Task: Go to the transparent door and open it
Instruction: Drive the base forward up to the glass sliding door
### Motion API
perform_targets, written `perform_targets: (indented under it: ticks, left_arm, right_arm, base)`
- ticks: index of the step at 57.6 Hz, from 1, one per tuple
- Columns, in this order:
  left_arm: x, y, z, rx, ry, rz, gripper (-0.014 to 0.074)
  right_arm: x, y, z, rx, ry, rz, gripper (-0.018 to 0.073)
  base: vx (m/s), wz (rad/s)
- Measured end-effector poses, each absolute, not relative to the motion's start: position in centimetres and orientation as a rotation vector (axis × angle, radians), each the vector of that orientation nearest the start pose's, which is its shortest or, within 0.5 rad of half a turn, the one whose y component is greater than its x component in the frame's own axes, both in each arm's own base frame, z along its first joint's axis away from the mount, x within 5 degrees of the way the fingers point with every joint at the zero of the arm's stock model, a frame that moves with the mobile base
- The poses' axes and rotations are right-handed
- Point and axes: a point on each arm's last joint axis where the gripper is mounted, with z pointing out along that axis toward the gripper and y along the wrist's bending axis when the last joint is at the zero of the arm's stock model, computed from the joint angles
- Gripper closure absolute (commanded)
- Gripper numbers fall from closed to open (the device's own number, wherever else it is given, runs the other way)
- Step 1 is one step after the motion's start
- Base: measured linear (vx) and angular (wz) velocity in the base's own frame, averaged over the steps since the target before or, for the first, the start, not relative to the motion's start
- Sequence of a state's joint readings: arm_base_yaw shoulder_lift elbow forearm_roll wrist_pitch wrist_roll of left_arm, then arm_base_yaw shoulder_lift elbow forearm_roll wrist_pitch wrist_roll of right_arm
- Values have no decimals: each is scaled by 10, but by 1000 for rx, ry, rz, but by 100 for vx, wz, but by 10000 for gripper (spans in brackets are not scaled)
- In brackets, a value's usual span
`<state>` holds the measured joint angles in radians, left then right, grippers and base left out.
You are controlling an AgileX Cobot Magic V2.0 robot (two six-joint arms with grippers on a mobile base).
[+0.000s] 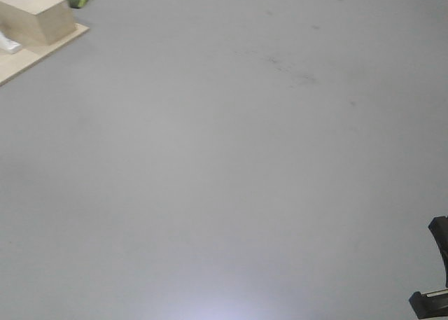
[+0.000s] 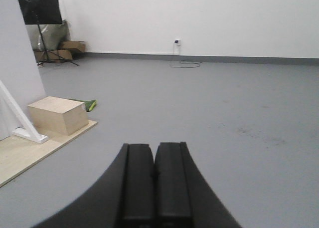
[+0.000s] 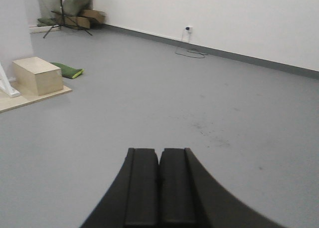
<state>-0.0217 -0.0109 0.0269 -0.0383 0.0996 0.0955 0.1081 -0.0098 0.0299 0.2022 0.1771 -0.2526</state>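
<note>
The transparent door is out of view in every frame. My left gripper [image 2: 154, 147] is shut and empty, pointing over the grey floor toward the far white wall. My right gripper [image 3: 159, 151] is also shut and empty, pointing over the grey floor. In the front view only a black part of an arm [image 1: 435, 278] shows at the bottom right corner.
A pale wooden box [image 2: 57, 114] stands on a wooden platform [image 2: 20, 155] at the left, with a white slanted brace [image 2: 20, 119] and a green pad [image 3: 67, 70] beside it. A black stand [image 2: 42, 23] and cardboard boxes [image 2: 70, 47] are in the far left corner. A cable [image 2: 183, 63] lies by the wall socket.
</note>
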Motion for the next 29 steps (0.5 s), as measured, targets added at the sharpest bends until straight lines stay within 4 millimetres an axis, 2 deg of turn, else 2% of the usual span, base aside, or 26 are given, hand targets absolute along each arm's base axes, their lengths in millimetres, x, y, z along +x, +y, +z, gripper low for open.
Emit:
perform_targets:
  ticks: [29]
  left_arm:
    - [57, -2, 196, 66, 1598, 25, 592]
  right_arm:
    - [56, 9, 188, -162, 1669, 71, 559]
  base:
    - [49, 42]
